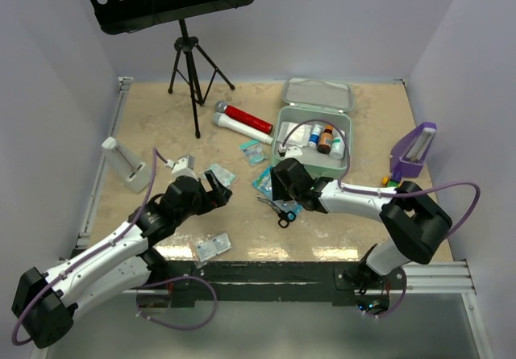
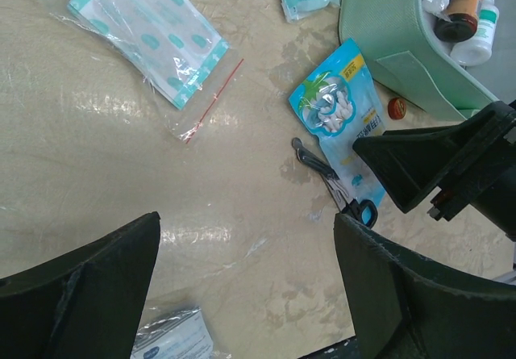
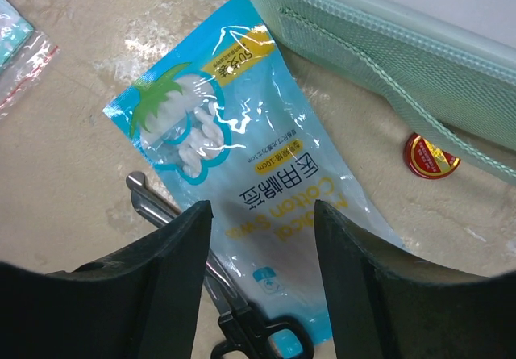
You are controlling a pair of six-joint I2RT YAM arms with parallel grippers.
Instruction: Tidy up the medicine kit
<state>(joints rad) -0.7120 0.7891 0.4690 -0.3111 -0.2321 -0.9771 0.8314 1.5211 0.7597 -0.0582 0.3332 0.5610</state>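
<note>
The mint-green medicine kit (image 1: 348,145) stands open at the back right, with several small bottles (image 1: 325,139) inside and its lid (image 1: 318,93) lying behind it. My right gripper (image 1: 282,183) is open in front of the kit. In the right wrist view it (image 3: 262,214) hovers over a blue cotton-swab packet (image 3: 234,133) and black-handled scissors (image 3: 161,206), with the kit wall (image 3: 379,28) beyond. My left gripper (image 1: 219,188) is open and empty, over bare table in the left wrist view (image 2: 246,230). The kit (image 2: 387,28) shows at the upper right of that view.
A clear bag of teal pads (image 2: 149,32) lies ahead of the left gripper, and a foil packet (image 1: 214,246) near the front edge. A red cap (image 3: 431,156) lies by the kit. Red and white tubes (image 1: 246,121), a tripod (image 1: 189,60), a white stand (image 1: 125,164) and a purple stand (image 1: 413,153) stand around.
</note>
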